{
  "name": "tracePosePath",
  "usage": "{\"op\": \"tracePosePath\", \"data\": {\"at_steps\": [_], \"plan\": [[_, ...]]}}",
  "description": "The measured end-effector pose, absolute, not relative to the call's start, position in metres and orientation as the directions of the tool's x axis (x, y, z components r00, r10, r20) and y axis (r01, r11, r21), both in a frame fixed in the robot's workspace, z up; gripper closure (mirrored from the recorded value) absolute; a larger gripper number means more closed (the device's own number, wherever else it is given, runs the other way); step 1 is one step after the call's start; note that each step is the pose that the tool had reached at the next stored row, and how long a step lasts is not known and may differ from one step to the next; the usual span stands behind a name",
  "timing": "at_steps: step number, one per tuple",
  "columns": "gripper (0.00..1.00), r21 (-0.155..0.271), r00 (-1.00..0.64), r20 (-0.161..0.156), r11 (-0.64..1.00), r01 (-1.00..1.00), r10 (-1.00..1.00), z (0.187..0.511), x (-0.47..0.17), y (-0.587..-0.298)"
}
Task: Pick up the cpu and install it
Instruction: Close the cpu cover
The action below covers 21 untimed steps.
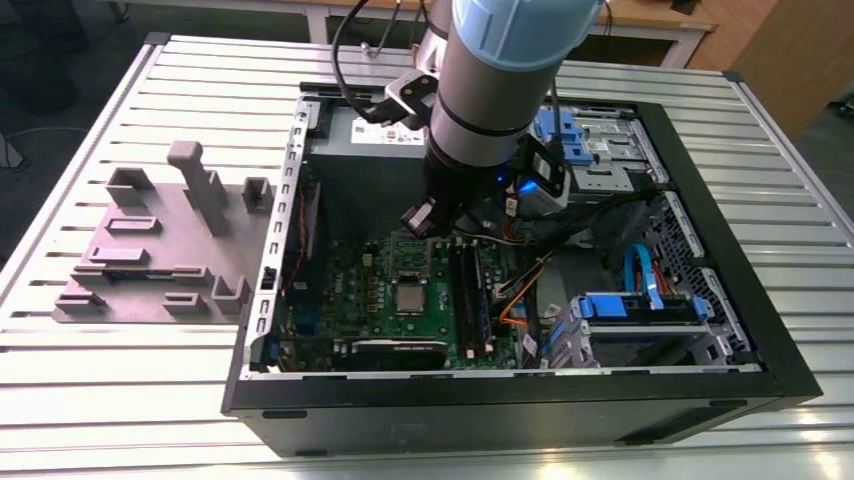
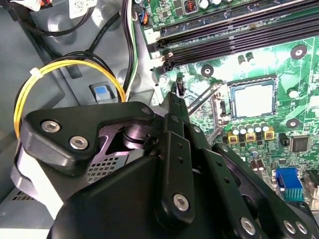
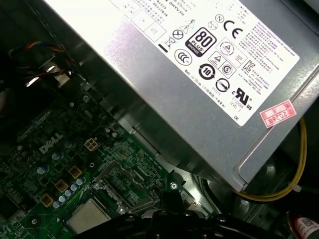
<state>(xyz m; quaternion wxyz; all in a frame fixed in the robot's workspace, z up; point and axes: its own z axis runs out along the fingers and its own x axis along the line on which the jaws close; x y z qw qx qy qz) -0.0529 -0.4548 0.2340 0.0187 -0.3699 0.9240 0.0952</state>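
Observation:
The cpu (image 1: 411,296), a small silver square, lies flat in its socket on the green motherboard (image 1: 360,290) inside the open computer case. Both wrist views show the cpu (image 2: 254,97) (image 3: 89,217) with nothing touching it. A silver hinged frame (image 3: 124,184) stands swung open beside the socket, and its thin lever (image 2: 202,99) is raised. My gripper (image 2: 175,97) (image 3: 172,191) hangs over the board a short way from the socket, on the power supply side. Its fingers are together with nothing between them. In the exterior view the gripper (image 1: 447,225) sits under the arm's wrist.
The large grey power supply (image 3: 199,74) with a white label lies close beside the gripper. Yellow and black cables (image 2: 65,67) loop near it. Black memory slots (image 2: 234,35) run past the socket. A grey fixture plate (image 1: 160,250) rests on the slatted table at the exterior view's left.

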Motion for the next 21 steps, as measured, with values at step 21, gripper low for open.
{"op": "tracePosePath", "data": {"at_steps": [21], "plan": [[0.89, 0.166, -0.709, -0.112, 0.690, -0.704, -0.696, 0.2390, -0.0549, -0.4559]]}}
